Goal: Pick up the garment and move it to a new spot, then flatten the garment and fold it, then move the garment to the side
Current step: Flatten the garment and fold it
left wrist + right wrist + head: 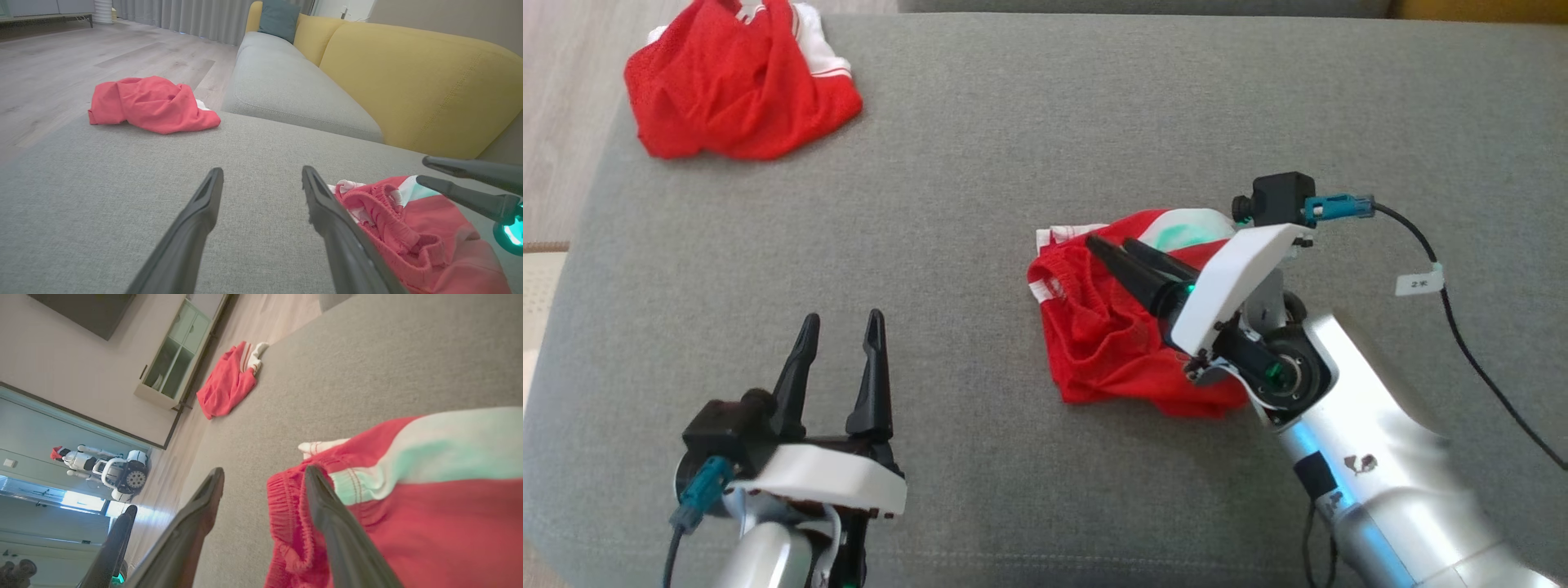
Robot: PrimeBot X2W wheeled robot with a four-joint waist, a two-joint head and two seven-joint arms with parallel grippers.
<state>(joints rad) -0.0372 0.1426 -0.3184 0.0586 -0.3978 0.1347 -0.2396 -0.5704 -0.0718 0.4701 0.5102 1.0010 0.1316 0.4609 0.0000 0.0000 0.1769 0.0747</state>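
The garment [1111,351], a crumpled red mesh piece with white trim and an elastic waistband, lay right of centre on the grey cushion [980,163]. The right gripper [1112,243] hung over it, its 2 dark fingers pointing toward the far left and their tips above the waistband edge. In the right wrist view those fingers stood apart with nothing between them. 1 crossed the red waistband and the other was over bare grey fabric. Whether that finger touched the cloth could not be told from this angle. A greenish tint lay on the garment's white panel.

The left gripper [843,320] was at the lower left of the head view, well apart from the garment. Its 2 fingers were spread and empty above bare cushion.

A second red garment [739,90] lay bunched at the cushion's far left corner, well apart from both grippers. The left wrist view also showed a yellow backrest [408,81] and a wooden floor [81,61] beyond the cushion.
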